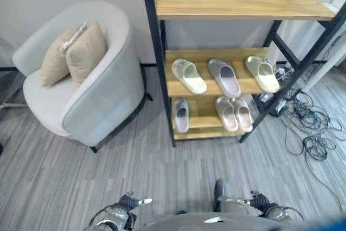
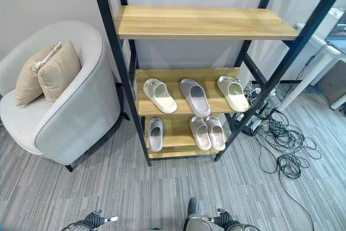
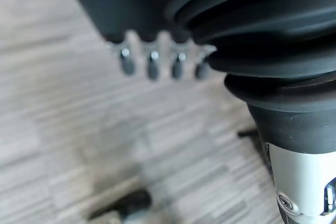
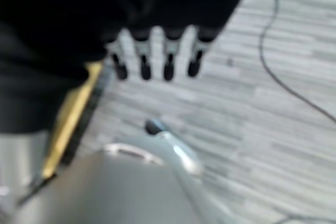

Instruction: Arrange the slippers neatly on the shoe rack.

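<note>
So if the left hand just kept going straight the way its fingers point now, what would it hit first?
Most likely the floor. In the left wrist view the left hand holds nothing, its fingers point out over grey striped flooring, and nothing stands in that line. The depth there is hard to judge.

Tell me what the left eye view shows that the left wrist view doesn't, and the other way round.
Left eye view: the shoe rack with six slippers across its two lower shelves, and a grey armchair with two beige cushions. Left wrist view: the left hand up close, fingers straight, holding nothing. Both: the grey striped floor.
</note>
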Robot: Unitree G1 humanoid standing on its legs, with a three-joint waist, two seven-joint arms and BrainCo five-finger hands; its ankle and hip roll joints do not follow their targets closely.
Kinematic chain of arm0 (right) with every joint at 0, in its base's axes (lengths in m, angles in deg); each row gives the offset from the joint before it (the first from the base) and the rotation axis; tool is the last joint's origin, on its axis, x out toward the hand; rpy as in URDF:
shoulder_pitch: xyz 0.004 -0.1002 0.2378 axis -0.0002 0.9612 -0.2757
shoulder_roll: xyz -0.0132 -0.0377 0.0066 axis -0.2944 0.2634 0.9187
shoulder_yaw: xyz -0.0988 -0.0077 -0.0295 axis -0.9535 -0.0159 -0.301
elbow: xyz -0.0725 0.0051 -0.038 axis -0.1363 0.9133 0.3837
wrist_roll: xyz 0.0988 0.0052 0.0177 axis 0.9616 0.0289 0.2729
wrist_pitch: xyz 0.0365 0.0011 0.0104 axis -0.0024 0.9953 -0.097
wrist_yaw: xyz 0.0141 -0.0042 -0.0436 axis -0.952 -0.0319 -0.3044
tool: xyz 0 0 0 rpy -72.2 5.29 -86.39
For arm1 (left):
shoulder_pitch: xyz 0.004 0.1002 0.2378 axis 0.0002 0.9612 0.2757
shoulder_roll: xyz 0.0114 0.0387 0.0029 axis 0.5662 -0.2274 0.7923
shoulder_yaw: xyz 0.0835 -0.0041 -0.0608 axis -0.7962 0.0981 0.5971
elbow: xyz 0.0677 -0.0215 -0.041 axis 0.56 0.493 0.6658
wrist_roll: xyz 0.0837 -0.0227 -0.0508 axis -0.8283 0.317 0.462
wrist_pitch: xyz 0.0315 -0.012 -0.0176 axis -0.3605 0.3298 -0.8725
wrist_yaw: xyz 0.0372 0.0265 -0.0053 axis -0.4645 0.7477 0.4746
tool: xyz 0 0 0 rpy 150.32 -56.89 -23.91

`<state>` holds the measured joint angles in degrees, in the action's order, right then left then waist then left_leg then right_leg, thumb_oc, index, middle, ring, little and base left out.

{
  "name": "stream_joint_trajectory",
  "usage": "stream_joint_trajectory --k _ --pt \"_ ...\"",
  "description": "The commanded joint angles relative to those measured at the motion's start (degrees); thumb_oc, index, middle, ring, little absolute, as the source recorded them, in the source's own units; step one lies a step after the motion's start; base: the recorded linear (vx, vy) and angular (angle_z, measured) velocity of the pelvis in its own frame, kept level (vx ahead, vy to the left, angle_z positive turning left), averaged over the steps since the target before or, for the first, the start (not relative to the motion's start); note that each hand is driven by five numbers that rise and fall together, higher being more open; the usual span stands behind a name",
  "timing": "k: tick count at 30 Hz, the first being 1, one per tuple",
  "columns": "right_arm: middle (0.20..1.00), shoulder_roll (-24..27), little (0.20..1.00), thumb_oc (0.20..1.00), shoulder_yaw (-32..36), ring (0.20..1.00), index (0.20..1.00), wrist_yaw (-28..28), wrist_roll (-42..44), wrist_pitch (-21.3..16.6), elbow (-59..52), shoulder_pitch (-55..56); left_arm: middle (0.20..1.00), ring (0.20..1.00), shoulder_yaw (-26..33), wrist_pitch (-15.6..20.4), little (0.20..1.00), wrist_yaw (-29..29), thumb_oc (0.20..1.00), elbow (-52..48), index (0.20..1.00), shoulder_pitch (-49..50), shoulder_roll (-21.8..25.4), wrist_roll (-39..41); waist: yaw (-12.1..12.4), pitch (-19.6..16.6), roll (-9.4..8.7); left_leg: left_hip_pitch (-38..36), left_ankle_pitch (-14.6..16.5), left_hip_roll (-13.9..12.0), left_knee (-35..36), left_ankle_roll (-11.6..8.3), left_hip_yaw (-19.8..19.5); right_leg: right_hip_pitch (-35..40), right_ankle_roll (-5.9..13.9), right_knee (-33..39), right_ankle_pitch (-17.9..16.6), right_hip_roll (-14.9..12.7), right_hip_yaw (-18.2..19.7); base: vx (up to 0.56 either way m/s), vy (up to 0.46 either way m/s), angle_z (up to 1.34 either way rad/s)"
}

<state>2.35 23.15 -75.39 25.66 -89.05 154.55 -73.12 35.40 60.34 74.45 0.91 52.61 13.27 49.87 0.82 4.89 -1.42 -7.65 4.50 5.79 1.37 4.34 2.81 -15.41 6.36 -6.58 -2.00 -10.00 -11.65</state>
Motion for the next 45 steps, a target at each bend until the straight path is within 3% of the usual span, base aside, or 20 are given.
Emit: stream_joint_trajectory --k 1,7,13,16,19,23,27,28,29,30,31,38,42,45 --pt "1.000 1.8 1.000 1.000 -0.4 1.000 1.000 0.3 -2.3 -0.1 1.1 -0.1 1.000 1.000 1.7 0.5 1.000 -0.2 1.000 0.8 1.000 0.5 0.9 -2.6 0.5 0.8 -1.92 3.6 3.4 -3.9 -7.7 -3.14 -0.6 9.4 2.22 5.0 -6.0 -1.7 1.3 0.14 -0.136 0.18" --pt "1.000 2.1 1.000 1.000 -0.7 1.000 1.000 -0.2 -2.2 -0.5 2.3 1.1 1.000 1.000 1.2 0.5 1.000 0.1 1.000 0.4 1.000 1.8 0.0 -3.1 0.7 -1.9 -1.20 1.3 1.0 -7.4 -6.4 -5.46 -1.9 13.3 0.11 5.4 -3.3 1.7 1.8 0.10 -0.227 -0.04" --pt "1.000 2.2 1.000 1.000 -1.2 1.000 1.000 0.1 -0.8 -1.7 1.8 0.6 1.000 1.000 0.3 0.9 1.000 -0.1 1.000 -1.1 1.000 0.3 -0.3 -1.7 0.5 -2.1 -1.21 3.1 -1.5 -11.0 -6.3 -8.40 -2.5 15.7 -1.76 7.1 -0.1 4.6 0.0 -0.03 -0.215 0.11" --pt "1.000 2.8 1.000 1.000 -1.4 1.000 1.000 0.9 -0.4 -1.9 1.5 -0.2 1.000 1.000 -0.5 1.0 1.000 -0.6 1.000 -2.0 1.000 -0.6 -0.7 -1.3 0.2 -0.6 -1.73 7.9 -4.2 -13.6 -14.2 -9.58 1.9 18.3 -3.31 7.8 1.5 4.5 -3.2 -0.10 -0.168 0.39" --pt "1.000 3.0 1.000 1.000 -2.0 1.000 1.000 1.5 -1.0 -1.9 1.8 -0.5 1.000 1.000 -0.8 1.2 1.000 -1.3 1.000 -1.8 1.000 -0.3 -1.3 -1.3 0.4 -0.1 -1.81 9.0 -4.5 -15.1 -9.5 -9.16 5.6 19.4 -2.84 8.6 1.8 4.3 -4.1 -0.04 0.001 0.49" --pt "1.000 2.5 1.000 1.000 -1.7 1.000 1.000 2.5 -1.3 -2.8 0.7 -0.6 1.000 1.000 0.3 0.9 1.000 -2.5 1.000 0.1 1.000 0.7 -1.3 -1.4 0.7 -2.0 -0.99 5.4 -5.6 -13.5 -1.9 -9.34 3.9 20.8 -2.04 9.2 1.6 4.6 -3.3 0.05 0.065 0.05" --pt "1.000 2.4 1.000 1.000 -1.8 1.000 1.000 3.2 -0.7 -3.6 -2.0 -1.0 1.000 1.000 0.8 0.8 1.000 -3.3 1.000 0.6 1.000 1.0 -1.1 -1.7 0.7 -2.8 -0.63 3.2 -5.6 -13.0 -0.3 -9.09 4.8 21.4 -1.69 9.6 1.0 4.0 -2.3 0.04 0.096 -0.31" --pt "1.000 4.8 1.000 1.000 -1.3 1.000 1.000 -0.3 2.1 -7.3 -6.1 -0.6 1.000 1.000 1.2 1.1 1.000 -2.9 1.000 0.6 1.000 1.5 -0.9 -2.0 0.7 -2.8 -0.43 2.9 -5.5 -12.9 -0.4 -8.97 5.0 21.4 -1.60 9.5 0.9 3.9 -2.0 -0.01 0.091 -0.12" --pt "1.000 7.3 1.000 1.000 1.5 1.000 1.000 0.6 3.2 -5.5 -6.0 -0.7 1.000 1.000 1.4 1.5 1.000 -2.1 1.000 0.0 1.000 1.5 -0.5 -1.7 -0.1 -2.9 -0.32 2.6 -5.2 -12.7 -0.1 -8.90 5.2 21.0 -1.32 9.3 0.6 3.6 -1.5 -0.03 0.089 -0.10" --pt "1.000 9.4 1.000 1.000 1.1 1.000 1.000 -0.1 2.9 -9.5 -14.2 1.5 1.000 1.000 2.0 1.9 1.000 -2.1 1.000 -0.9 1.000 2.1 -0.2 -2.1 -0.2 -2.5 -0.21 2.1 -5.2 -12.6 0.2 -8.76 5.7 21.0 -1.15 9.1 0.5 3.7 -1.1 -0.04 0.069 -0.18" --pt "1.000 10.0 1.000 1.000 2.1 1.000 1.000 -0.5 3.8 -9.3 -12.6 1.7 1.000 1.000 2.3 2.0 1.000 -1.8 1.000 -0.9 1.000 2.3 -0.1 -2.3 -0.5 -2.7 -0.18 2.2 -5.3 -12.5 0.3 -8.67 5.9 20.6 -0.97 9.0 0.3 3.5 -1.0 -0.03 0.058 -0.20" --pt "1.000 8.5 1.000 1.000 2.0 1.000 1.000 -0.8 3.9 -10.7 -14.3 2.4 1.000 1.000 1.6 2.3 1.000 -1.7 1.000 -0.3 1.000 2.4 -1.6 -2.6 -1.5 -3.2 0.44 1.3 -5.7 -11.3 3.4 -8.17 6.3 19.8 -0.12 9.7 -0.8 3.1 -0.2 -0.02 0.043 -0.06" --pt "1.000 11.2 1.000 1.000 1.5 1.000 1.000 -2.2 2.5 -13.1 -31.4 10.2 1.000 1.000 2.2 2.6 1.000 -1.6 1.000 -0.7 1.000 3.0 -2.2 -2.0 -2.9 -3.2 0.51 2.3 -5.7 -10.9 3.6 -8.21 6.5 19.1 0.43 10.6 -1.5 3.0 0.0 -0.04 0.029 0.03" --pt "1.000 17.2 1.000 1.000 6.2 1.000 1.000 -4.5 0.4 -17.5 -51.4 23.8 1.000 1.000 4.8 3.8 1.000 -1.7 1.000 0.1 1.000 4.5 -2.9 -1.9 -5.3 -3.4 0.55 2.8 -5.1 -10.7 3.6 -8.38 7.1 18.5 0.94 10.8 -1.7 3.0 0.4 -0.03 0.023 0.00"
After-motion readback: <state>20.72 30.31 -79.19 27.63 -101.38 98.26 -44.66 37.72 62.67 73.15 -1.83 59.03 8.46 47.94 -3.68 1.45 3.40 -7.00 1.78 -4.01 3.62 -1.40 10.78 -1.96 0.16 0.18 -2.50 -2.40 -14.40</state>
